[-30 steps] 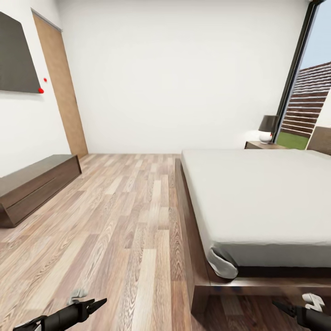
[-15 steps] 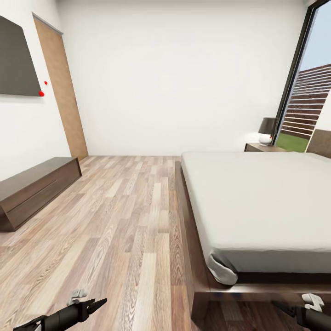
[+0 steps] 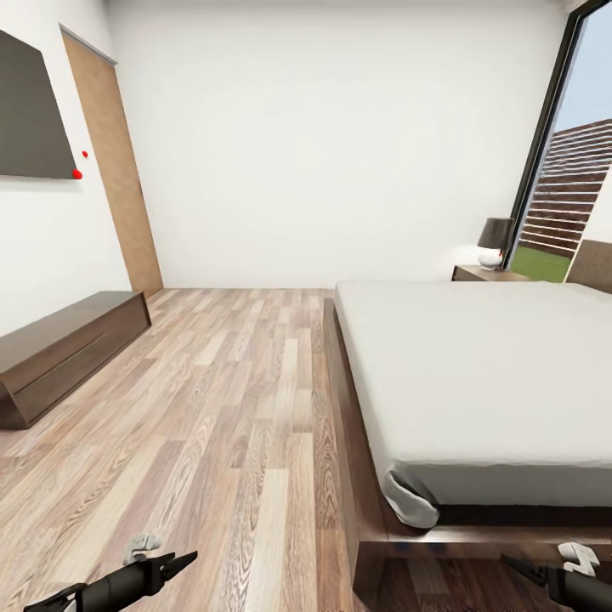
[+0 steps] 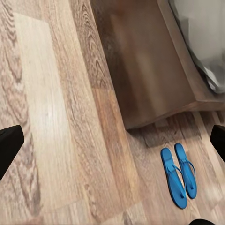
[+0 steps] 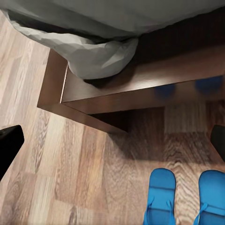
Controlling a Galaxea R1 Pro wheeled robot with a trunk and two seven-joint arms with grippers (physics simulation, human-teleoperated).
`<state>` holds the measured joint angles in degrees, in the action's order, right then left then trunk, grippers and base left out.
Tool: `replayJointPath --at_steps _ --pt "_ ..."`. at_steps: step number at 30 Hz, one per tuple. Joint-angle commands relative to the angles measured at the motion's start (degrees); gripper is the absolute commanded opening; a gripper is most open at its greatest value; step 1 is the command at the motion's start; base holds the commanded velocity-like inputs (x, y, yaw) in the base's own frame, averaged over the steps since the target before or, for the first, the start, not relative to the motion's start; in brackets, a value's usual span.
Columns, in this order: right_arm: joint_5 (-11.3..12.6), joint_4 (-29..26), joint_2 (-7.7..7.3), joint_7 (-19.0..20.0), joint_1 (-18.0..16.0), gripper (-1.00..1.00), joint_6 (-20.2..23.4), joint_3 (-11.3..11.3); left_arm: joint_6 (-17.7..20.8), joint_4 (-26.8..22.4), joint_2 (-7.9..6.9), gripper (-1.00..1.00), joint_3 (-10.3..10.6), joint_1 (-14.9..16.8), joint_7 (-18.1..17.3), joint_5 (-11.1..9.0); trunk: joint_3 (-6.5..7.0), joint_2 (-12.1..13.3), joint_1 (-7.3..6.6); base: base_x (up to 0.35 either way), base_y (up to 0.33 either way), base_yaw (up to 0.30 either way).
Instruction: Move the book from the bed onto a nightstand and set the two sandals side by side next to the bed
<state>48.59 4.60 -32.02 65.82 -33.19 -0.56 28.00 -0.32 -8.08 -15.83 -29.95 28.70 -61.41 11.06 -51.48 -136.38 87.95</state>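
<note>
Left claw (image 3: 183, 561): low in the head view, over bare floor planks; its fingers look spread in the left wrist view, one dark tip at each edge, nothing between them.
Right claw (image 3: 514, 564): low at the foot end of the bed, fingers likewise spread apart and empty in the right wrist view.
Sandals (image 4: 178, 174): two bright blue ones lying flat on the floor, side by side and parallel, near the corner of the bed frame but apart from it; their blue shows as a reflection in the glossy frame board in the right wrist view.
Bed (image 3: 476, 374): dark brown platform frame, pale grey mattress with a bunched sheet corner at the near end.
Floor (image 3: 229, 399): light wood planks.
Nightstand (image 3: 484, 273): beyond the bed by the window, a dark-shaded lamp (image 3: 495, 240) standing on it.
Low bench cabinet (image 3: 68, 344): against the left wall, well apart from the bed.
</note>
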Motion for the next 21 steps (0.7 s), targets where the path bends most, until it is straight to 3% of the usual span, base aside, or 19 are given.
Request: replayJointPath --at_steps 1,11,17,21 --pt "0.5 0.2 0.03 0.3 -0.1 1.00 -0.1 0.5 0.0 0.0 0.03 1.00 -0.5 0.0 -0.2 0.6 -0.06 0.0 -0.02 -0.135 0.000 0.000" --pt "0.5 0.1 0.03 0.3 -0.1 1.00 -0.1 0.5 0.0 0.0 0.03 1.00 -0.5 0.0 -0.2 0.6 -0.06 0.0 -0.02 -0.212 0.000 0.000" --pt "0.4 0.1 0.05 0.3 -0.1 1.00 -0.1 0.5 0.0 0.0 0.01 1.00 -0.5 0.0 -0.2 0.6 -0.06 0.0 -0.02 -0.050 0.000 -0.011" --pt "0.4 0.1 0.05 0.3 -0.1 1.00 -0.1 0.5 0.0 0.0 0.01 1.00 -0.5 0.0 -0.2 0.6 -0.06 0.0 -0.02 -0.004 0.000 -0.189"
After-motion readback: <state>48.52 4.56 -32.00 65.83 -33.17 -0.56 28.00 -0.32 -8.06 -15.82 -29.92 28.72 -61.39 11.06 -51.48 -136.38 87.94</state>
